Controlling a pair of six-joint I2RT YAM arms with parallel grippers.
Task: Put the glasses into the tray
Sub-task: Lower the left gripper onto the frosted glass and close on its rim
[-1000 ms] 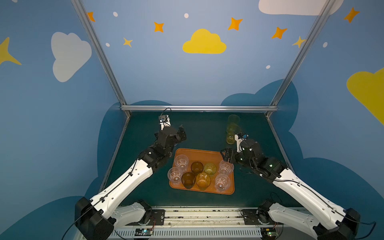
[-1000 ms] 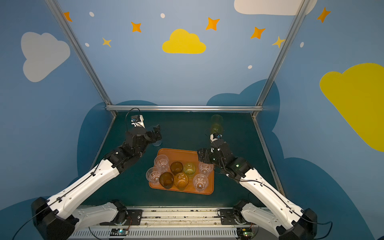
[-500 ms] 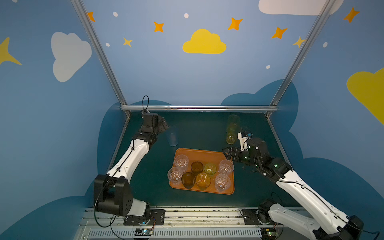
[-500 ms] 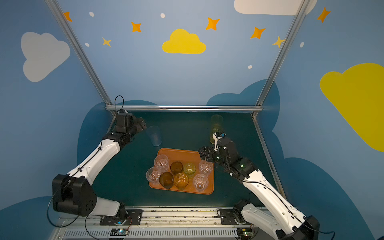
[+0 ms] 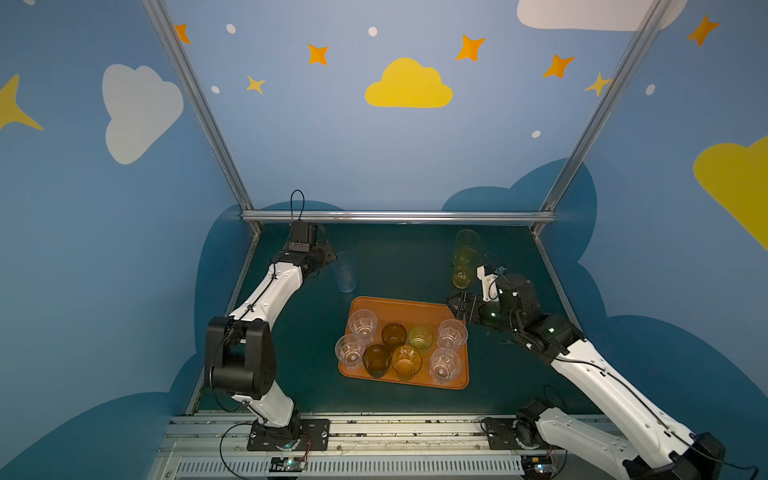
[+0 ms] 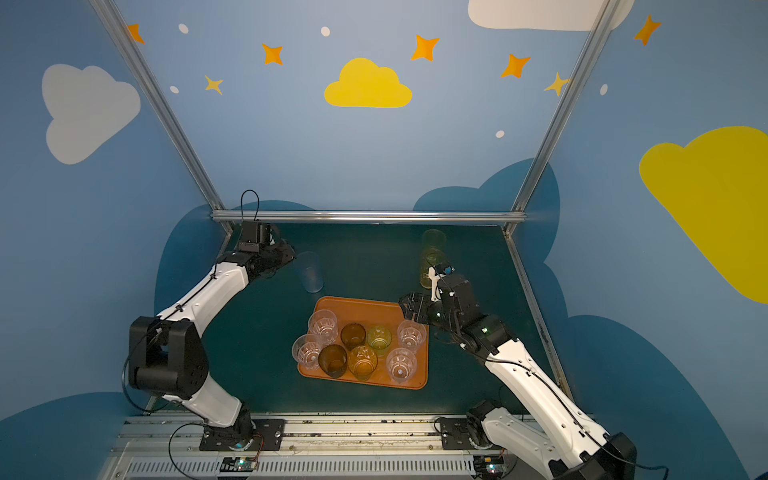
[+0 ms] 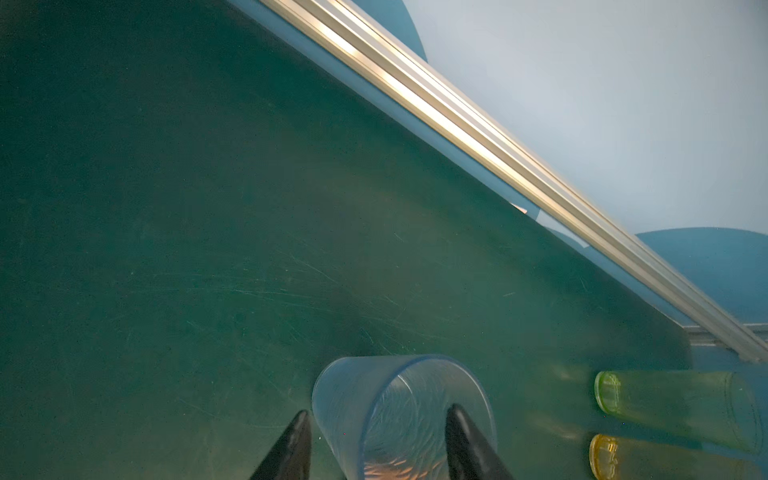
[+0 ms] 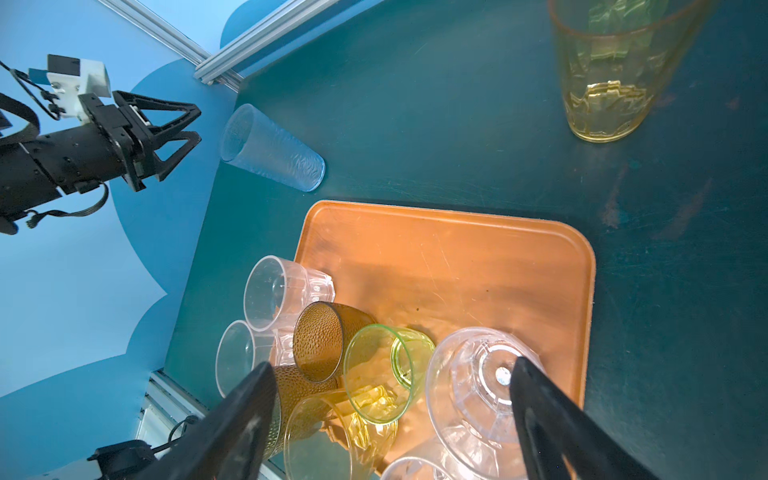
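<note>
Over the last second the left arm (image 5: 270, 299) has come down at 11 o'clock. We now find the left fingers (image 7: 293, 449) at the rim of the frosted glass (image 5: 346, 272), which stands on the table (image 5: 395, 257). They are partly apart, one outside the wall and one seemingly over the mouth, with nothing clamped yet. We judge the ninth pick is beginning.

The right fingers (image 8: 245, 419) are spread wide and empty above the tray's 2 o'clock corner.

The tray holds eight glasses (image 5: 394, 334) upright in its 6 o'clock half: four clear, two brown, one green, one amber. Its 12 o'clock strip is bare. One green and one yellow glass (image 5: 462, 272) stand on the table at 1 o'clock.
</note>
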